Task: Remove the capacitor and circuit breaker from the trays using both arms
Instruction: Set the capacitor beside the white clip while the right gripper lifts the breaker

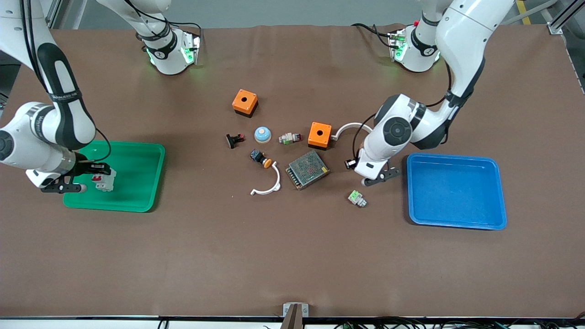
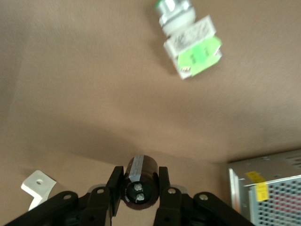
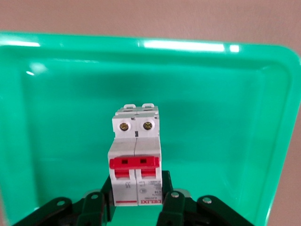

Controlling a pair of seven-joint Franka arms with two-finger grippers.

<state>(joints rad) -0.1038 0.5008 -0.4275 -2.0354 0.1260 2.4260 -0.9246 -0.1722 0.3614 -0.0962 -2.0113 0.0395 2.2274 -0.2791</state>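
Lowest in the front view among the loose parts sits a white-and-green button part [image 1: 357, 198], at about ten o'clock from the blue tray's [image 1: 457, 222] nearest corner, toward the left arm's end of the table. Just above it in that view, at roughly twelve o'clock from the part, the left gripper [image 1: 379, 177] hangs over bare table beside the blue tray, its fingers clamped on the capacitor [image 2: 138, 180], a stubby dark brown cylinder that the left wrist view shows pinched between the two pads. A metal mesh-covered box [image 1: 307, 169] lies at nine o'clock from that gripper, with a white curved clip [image 1: 267, 183] and an orange-capped push button [image 1: 261, 158] past it. Toward the right arm's end of the table, the right gripper [image 1: 98, 176] is over the green tray [image 1: 137, 201], closed on the breaker [image 3: 137, 162], a grey-white block with red levers held upright above the tray floor.
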